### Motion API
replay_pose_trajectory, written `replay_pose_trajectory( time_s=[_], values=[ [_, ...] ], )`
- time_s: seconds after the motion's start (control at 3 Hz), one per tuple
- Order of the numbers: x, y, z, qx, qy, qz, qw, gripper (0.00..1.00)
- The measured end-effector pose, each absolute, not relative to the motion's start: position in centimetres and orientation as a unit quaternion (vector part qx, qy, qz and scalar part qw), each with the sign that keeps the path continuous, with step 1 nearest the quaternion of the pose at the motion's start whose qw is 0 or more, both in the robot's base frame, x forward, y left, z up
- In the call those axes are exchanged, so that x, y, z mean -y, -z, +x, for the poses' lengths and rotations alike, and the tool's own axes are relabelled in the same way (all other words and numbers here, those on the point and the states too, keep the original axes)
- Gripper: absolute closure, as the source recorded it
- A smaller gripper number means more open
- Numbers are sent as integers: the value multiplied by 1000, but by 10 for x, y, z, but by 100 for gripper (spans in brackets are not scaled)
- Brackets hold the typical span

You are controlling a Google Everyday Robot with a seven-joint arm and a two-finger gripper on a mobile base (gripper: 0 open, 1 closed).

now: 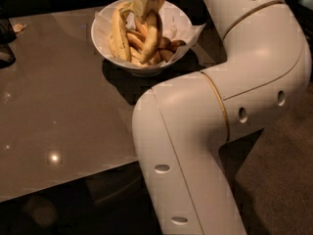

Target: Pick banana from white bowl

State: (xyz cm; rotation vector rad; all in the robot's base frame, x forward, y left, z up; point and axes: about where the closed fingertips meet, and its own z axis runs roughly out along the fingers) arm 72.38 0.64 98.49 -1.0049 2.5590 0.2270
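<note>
The white bowl (142, 71) stands at the far middle of the brown table, lined with crinkled white paper (194, 32). My gripper (147, 4) is right above the bowl, shut on the top end of the slim speckled banana (152, 35). The banana hangs nearly upright, its lower end still among the fruit. A bigger, thicker pale banana (119, 33) lies at the bowl's left side. Several small stubby orange-yellow fruits (165, 54) lie at the bottom right of the bowl.
My arm's thick white links (220, 111) fill the right and front of the view and overhang the table's right edge. A dark object (5, 43) sits at the table's far left edge. The glossy tabletop (58, 111) spreads left of the bowl. Carpet floor (279, 180) lies to the right.
</note>
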Motion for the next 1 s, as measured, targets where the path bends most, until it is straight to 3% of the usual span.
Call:
replay_pose_trajectory(
  time_s=[1.0],
  values=[
    [-16, -990, 711, -912, -98, -355, 183, 100]
  ],
)
